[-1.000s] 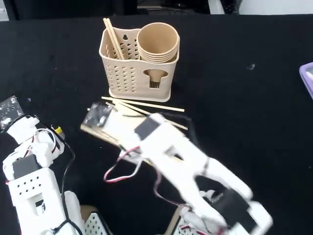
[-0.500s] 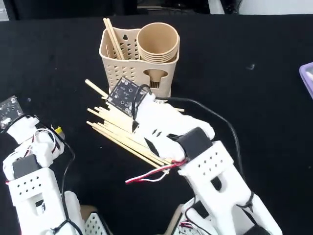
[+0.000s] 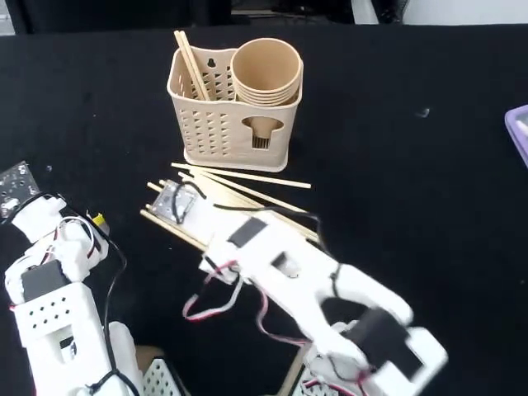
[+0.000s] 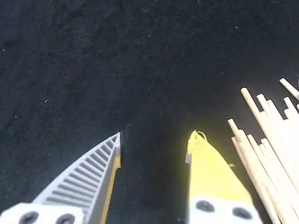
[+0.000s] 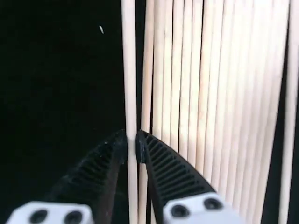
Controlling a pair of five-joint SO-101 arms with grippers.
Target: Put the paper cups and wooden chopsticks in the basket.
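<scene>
A beige slotted basket [image 3: 216,124] stands at the back of the black table, holding a stack of paper cups [image 3: 266,70] and a few wooden chopsticks [image 3: 191,62]. In front of it a pile of loose chopsticks [image 3: 247,186] lies flat. My right gripper [image 5: 132,138] is down over the pile's left end, its black fingers shut on a single chopstick [image 5: 128,70] at the edge of the row. At the near left my left gripper [image 4: 154,140] stands open just above bare cloth, with chopstick ends [image 4: 266,140] beside its yellow finger.
The right arm's white body [image 3: 313,289] and its cables cover part of the pile. The left arm's base [image 3: 58,313] fills the near left corner. A purple object [image 3: 520,128] sits at the right edge of the table.
The right arm has dropped onto the left end of the chopstick pile. The left arm has kept still.
</scene>
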